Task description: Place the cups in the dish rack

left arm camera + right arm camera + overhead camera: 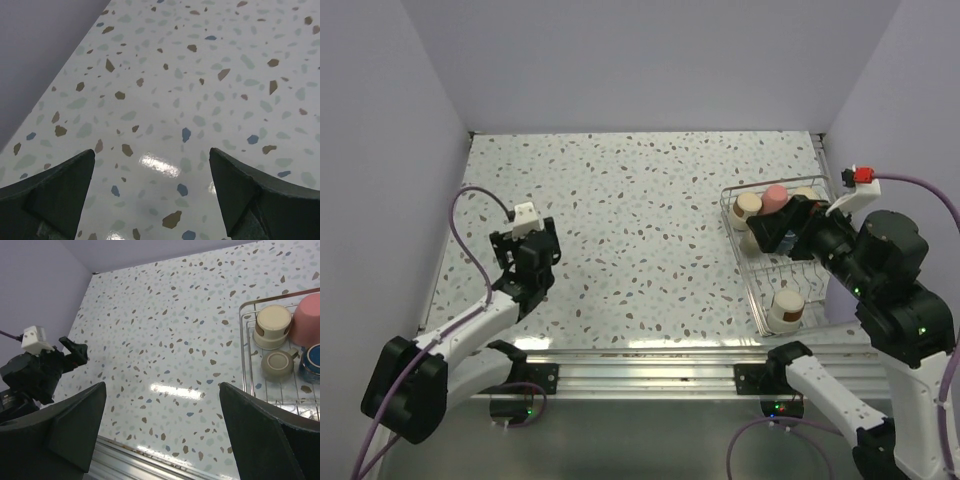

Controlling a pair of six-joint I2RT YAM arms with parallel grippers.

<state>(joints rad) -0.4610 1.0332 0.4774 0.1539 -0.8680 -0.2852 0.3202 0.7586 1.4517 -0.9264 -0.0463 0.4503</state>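
Note:
The wire dish rack [757, 292] stands at the table's right side. In it are a tan cup [748, 207], a red-pink cup [776, 197], another tan cup [804, 193] and a tan cup [787, 310] at its near end. The right wrist view shows the rack [243, 342] with an upturned tan cup [273, 325], the pink cup [306, 320], a small tan mug [278, 365] and a dark blue cup [312, 362]. My right gripper [770, 232] [162, 425] is open and empty above the rack's left side. My left gripper [527, 240] [152, 185] is open and empty over bare table at the left.
The speckled tabletop [640, 220] is boxed in by lavender walls [380, 150] on the left, back and right. A metal rail [640, 360] runs along the near edge and shows in the right wrist view [145, 460]. The left arm [40, 370] is also in that view.

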